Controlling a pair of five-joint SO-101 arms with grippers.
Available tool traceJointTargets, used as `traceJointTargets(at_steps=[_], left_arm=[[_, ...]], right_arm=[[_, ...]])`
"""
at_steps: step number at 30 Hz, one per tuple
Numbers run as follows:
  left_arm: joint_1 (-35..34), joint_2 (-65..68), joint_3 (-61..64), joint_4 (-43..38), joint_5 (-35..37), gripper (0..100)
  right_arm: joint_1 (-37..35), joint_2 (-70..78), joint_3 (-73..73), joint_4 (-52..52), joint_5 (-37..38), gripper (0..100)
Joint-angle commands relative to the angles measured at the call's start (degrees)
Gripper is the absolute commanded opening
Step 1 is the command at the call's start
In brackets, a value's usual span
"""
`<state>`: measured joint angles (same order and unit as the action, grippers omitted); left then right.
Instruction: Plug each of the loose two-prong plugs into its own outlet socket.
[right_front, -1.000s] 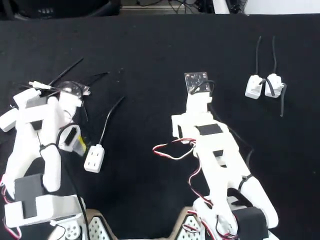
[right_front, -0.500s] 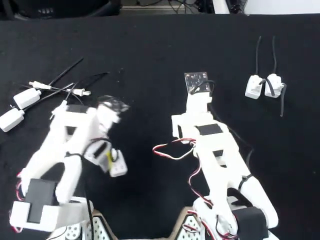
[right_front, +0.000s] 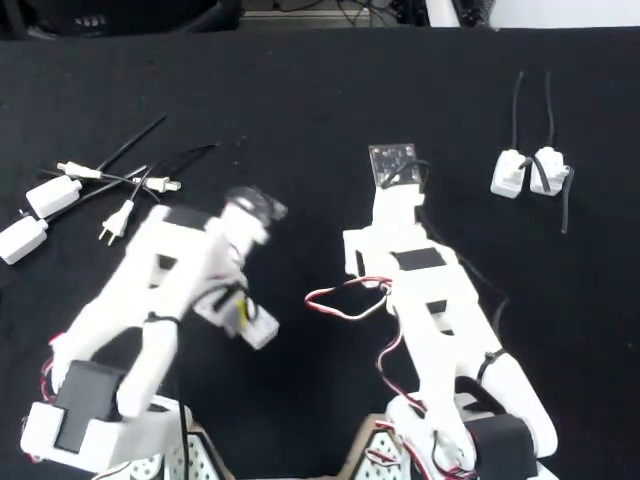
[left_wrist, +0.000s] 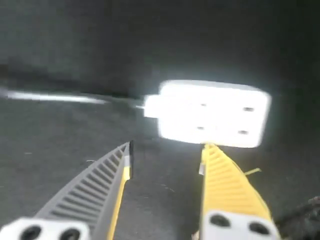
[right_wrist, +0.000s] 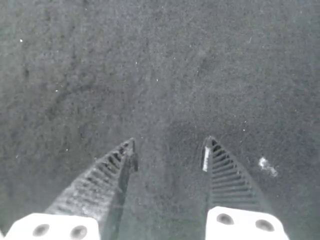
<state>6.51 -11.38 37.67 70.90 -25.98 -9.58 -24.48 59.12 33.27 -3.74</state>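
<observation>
Black table (right_front: 300, 90) | left end effector (left_wrist: 167, 145) released, tips at the outlet socket (left_wrist: 210, 114); I judge it's pushing the socket to the right | right end effector (right_wrist: 170, 147) released, parked over table | loose plugs (right_front: 118, 221) well apart from socket

Matt, slightly fuzzy black cloth covers the bench (right_wrist: 150, 60), the outlet socket (left_wrist: 212, 114) is smooth white plastic, and the left tool (left_wrist: 168, 145) is ribbed plastic.

White arms (right_front: 430, 290), black patches (right_front: 418, 260), red wires (right_front: 340, 312); left fingers (left_wrist: 225, 185) yellow.
</observation>
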Motion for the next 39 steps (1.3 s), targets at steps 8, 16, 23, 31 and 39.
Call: traceJointTargets(at_steps=[8,16,23,31,39], left_arm=[[-9.0,-1.2,-2.9,-21.9,9.9,23],[-9.6,2.5,3.0,-32.4,8.1,23],[-17.2,6.9,2.1,-31.8,11.6,23],[-23.6,5.2,0.7,-17.4,12.1,23],[-30.9,-0.5,0.9,-12.7,11.8,23]], right_arm=[[1.2,-2.3,-3.4,0.6,-0.1,20.4],[1.2,-2.3,-3.3,0.6,-0.1,20.4],[1.2,-2.3,-3.3,0.6,-0.1,20.4],[1.1,-2.2,-3.4,0.5,-0.1,20.4],[1.2,-2.2,-3.3,0.6,-0.1,20.4]])
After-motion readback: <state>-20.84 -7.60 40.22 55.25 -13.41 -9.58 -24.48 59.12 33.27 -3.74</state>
